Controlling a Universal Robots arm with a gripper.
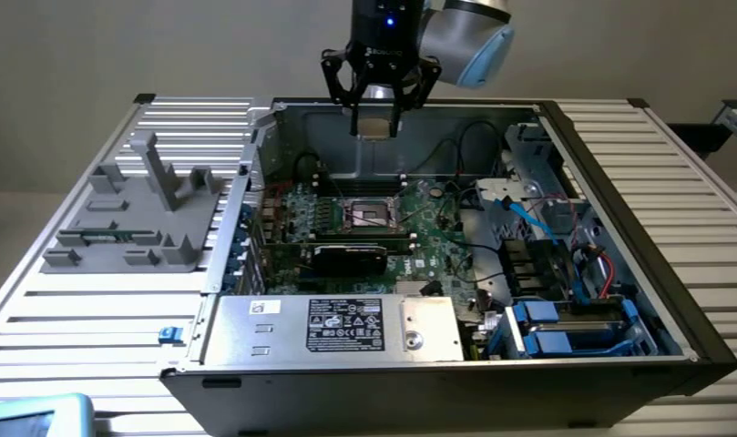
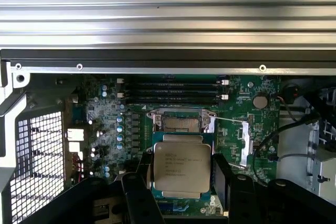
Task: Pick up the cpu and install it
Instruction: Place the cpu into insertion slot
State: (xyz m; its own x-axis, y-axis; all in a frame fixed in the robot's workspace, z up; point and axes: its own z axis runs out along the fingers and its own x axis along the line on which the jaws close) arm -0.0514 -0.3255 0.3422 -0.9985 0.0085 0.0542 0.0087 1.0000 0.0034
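Pincer: the pincer (image 1: 375, 126) hangs over the far part of the open computer case (image 1: 404, 401), its black fingers (image 2: 137, 192) clamped on two opposite edges of the cpu (image 2: 181, 167).
Cpu: held in the air above the motherboard (image 1: 439, 238), lying flat, with its printed silver top facing the wrist camera.
Socket: the metal-framed socket (image 2: 181, 123) sits mid-board, lower than the cpu and apart from it.
Fixture block: a grey fixture block (image 1: 138, 218) stands on the slatted tabletop (image 1: 76, 319), at the exterior view's left of the case.
Power supply: a labelled silver box (image 1: 332, 328) lies along the case's near edge.
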